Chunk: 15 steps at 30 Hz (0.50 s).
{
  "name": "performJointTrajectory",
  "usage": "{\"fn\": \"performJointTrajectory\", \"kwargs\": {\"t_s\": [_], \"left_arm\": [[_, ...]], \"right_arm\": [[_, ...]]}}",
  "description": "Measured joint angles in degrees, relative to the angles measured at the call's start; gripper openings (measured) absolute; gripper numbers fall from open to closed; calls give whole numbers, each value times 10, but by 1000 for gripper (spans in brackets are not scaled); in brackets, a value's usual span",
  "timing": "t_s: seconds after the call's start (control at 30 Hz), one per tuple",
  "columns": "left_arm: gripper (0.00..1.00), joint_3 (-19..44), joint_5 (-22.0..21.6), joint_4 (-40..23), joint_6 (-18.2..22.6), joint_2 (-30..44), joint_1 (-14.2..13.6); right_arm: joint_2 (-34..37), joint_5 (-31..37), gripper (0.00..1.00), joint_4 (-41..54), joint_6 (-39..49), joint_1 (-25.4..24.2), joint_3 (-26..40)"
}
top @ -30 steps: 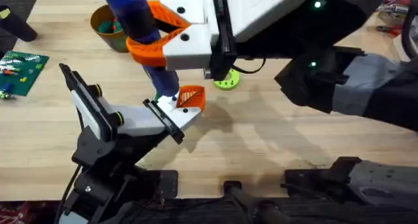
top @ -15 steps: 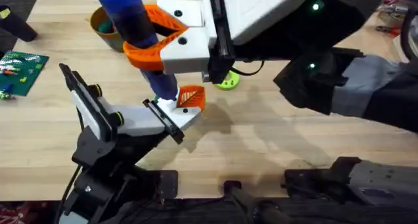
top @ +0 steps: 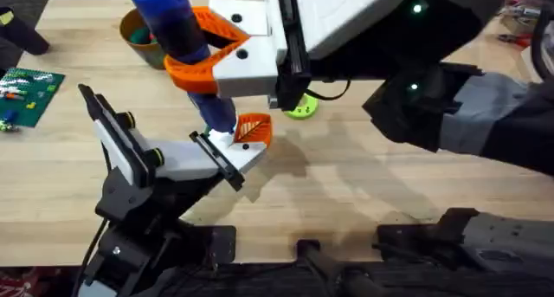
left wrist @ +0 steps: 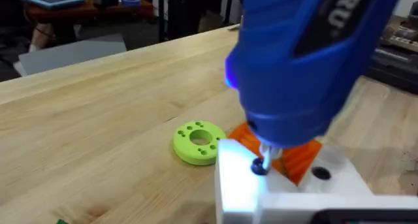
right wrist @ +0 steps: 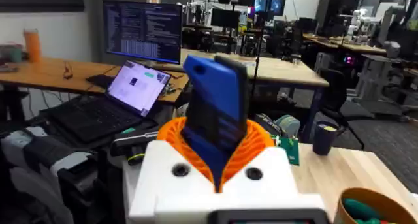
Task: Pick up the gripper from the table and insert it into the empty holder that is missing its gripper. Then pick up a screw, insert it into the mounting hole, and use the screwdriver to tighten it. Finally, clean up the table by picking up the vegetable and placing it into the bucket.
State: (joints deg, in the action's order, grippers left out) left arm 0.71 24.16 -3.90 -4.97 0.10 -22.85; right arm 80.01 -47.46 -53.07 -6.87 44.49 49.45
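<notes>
Clamped around the thick blue body of the screwdriver (top: 180, 39), the right gripper (top: 201, 54) holds it between its two orange curved jaws, as the overhead and right wrist views both show. Since half a second ago nothing visible has shifted; against the frame a second ago the screwdriver's top end has leaned slightly further toward nine o'clock.

At about ten o'clock on the table (top: 363, 184) sits the ochre bucket (top: 138, 33), partly hidden behind the tool, with red and green bits inside. The left arm lies at about seven o'clock; whether its own jaws are wide or narrow cannot be told.

The screwdriver's long axis runs from its top at eleven o'clock down toward its darker, narrower tip at about five o'clock. In the left wrist view its metal bit meets a dark screw (left wrist: 259, 166) seated in the top face of the white holder (left wrist: 274, 191). The small orange gripper (top: 253, 129) sits in that holder just beside the bit, ribbed face up. A green ring-shaped disc (top: 299, 107) lies on the table near the holder, toward two o'clock from it.
</notes>
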Motion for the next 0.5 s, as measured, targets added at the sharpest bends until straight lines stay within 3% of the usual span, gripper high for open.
{"fn": "performJointTrajectory", "kwargs": {"t_s": [0.5], "left_arm": [[11,0,0,0,0,0,0]], "right_arm": [[0,0,36,8,3,-5,0]]}}
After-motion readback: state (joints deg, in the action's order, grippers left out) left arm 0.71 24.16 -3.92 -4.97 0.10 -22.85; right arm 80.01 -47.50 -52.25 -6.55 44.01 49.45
